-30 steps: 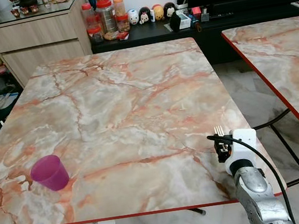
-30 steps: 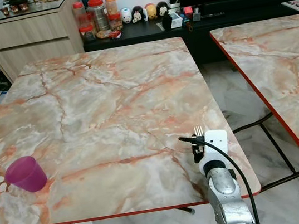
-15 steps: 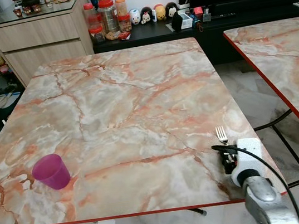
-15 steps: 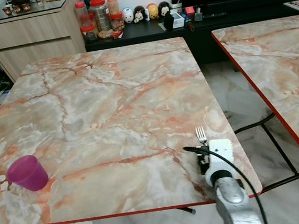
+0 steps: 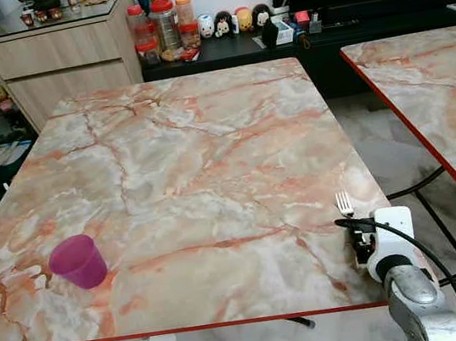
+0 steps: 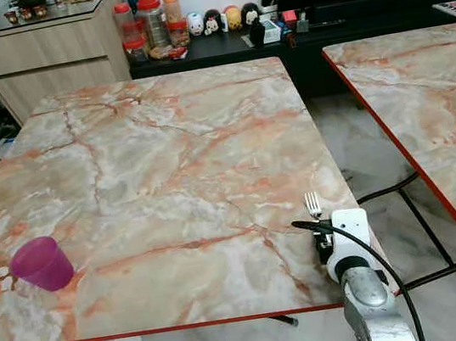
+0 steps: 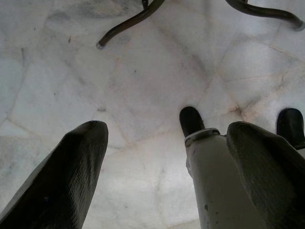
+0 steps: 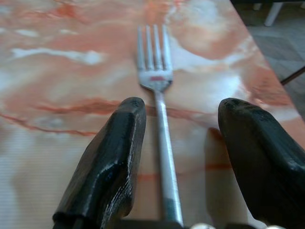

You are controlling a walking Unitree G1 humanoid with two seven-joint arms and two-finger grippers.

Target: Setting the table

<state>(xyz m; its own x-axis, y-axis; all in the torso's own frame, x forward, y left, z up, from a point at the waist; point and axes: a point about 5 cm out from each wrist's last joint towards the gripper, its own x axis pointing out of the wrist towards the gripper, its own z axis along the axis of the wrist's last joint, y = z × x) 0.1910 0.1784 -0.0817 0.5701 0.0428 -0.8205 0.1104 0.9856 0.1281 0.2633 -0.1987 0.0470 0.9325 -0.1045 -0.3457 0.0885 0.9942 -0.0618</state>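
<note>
- Right at the near right corner of the orange-veined marble-pattern table (image 5: pixel 194 175) lies a slim silver metal fork (image 8: pixel 158 109), tines pointing away from the robot, close to the red-trimmed right edge.
- Seen from the right wrist, the fork's handle runs straight down the gap between the two black fingers (image 8: pixel 107 167) and touches neither; its near end is cut off by the frame.
- From the head views, just the tines and a short piece of the handle (image 5: pixel 346 204) stick out past the white wrist housing, which hides the rest.
- The right gripper (image 8: pixel 181 157) sits low over the table corner with its fingers spread wide and holds nothing; the fork's handle rests flat on the marble in the wrist view.
- A black cable loops over the silver right arm (image 5: pixel 416 305), whose lower part is cut off by the frame.
- Far across the table, near the left front edge, a small purple plastic cup (image 5: pixel 77 262) stands upright, well apart from the fork.
- The left gripper (image 7: pixel 167 186) hangs idle below the table, fingers wide apart and empty, over a pale marble tile floor (image 7: pixel 143 71); black table legs (image 7: pixel 128 21) and the robot's own leg and dark feet show there too.
- A second marble-pattern table (image 5: pixel 432 97) stands to the right, across a gap.
- Behind, a wooden drawer cabinet (image 5: pixel 57 63) and a dark low bench carry red-lidded jars (image 5: pixel 162 28) and small figurines (image 5: pixel 231 21), too small to make out further.
</note>
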